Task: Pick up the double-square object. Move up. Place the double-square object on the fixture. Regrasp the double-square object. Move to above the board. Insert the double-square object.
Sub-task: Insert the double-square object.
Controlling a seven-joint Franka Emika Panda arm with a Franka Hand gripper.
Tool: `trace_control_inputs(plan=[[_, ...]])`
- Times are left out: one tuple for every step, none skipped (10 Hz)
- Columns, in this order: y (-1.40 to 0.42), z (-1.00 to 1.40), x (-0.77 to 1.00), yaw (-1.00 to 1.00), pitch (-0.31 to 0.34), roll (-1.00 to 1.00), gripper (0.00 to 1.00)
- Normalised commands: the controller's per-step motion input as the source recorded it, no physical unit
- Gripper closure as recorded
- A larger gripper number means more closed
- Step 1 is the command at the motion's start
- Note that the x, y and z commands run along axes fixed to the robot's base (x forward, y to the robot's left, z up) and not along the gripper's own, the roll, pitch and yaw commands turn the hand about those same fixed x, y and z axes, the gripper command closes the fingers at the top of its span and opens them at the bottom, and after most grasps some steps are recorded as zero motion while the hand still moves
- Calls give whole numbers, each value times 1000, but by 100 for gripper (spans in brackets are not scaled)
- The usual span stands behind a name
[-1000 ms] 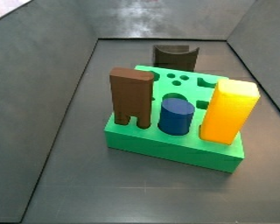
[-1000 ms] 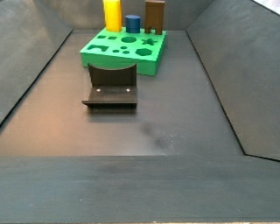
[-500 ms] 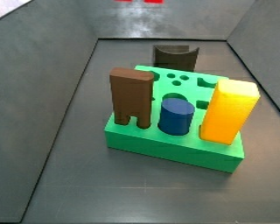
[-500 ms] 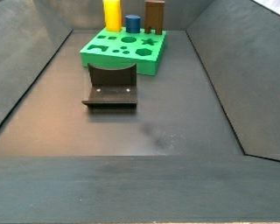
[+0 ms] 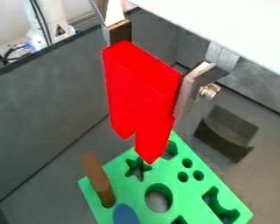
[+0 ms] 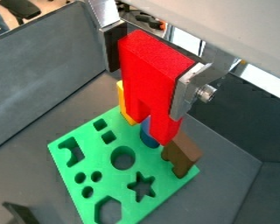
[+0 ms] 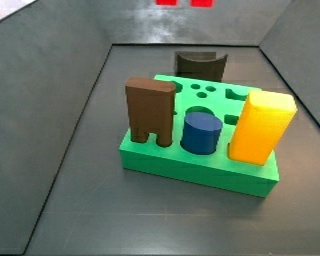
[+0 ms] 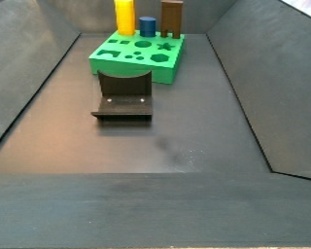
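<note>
Red double-square object (image 5: 140, 96) clamped between the end effector's (image 6: 149, 83) silver fingers (image 5: 196, 87), hanging above the green board (image 6: 84, 150), clear of it. Beside the board on the floor, the dark fixture (image 8: 123, 100).

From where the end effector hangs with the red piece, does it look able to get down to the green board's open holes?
Probably yes. The end effector, shut on the double-square object, hangs above the board; nothing lies between them. The brown block stands off at the board's edge.
</note>
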Motion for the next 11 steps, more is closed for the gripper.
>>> trace_control_inputs(plan=[[0,-217,983,-194,0,97,100],[0,-343,974,-183,0,150,100],[0,-391,977,-177,0,164,100],[0,-434,1000,-154,0,179,100],[0,-429,1000,-131,0,169,100],[0,-409,1000,-114,0,163,100],[0,-360,1000,-100,0,139,100],[0,-351,1000,-100,0,136,100],[0,-360,1000,-111,0,144,100],[0,-363,1000,-114,0,149,100],[0,-371,1000,-117,0,149,100]])
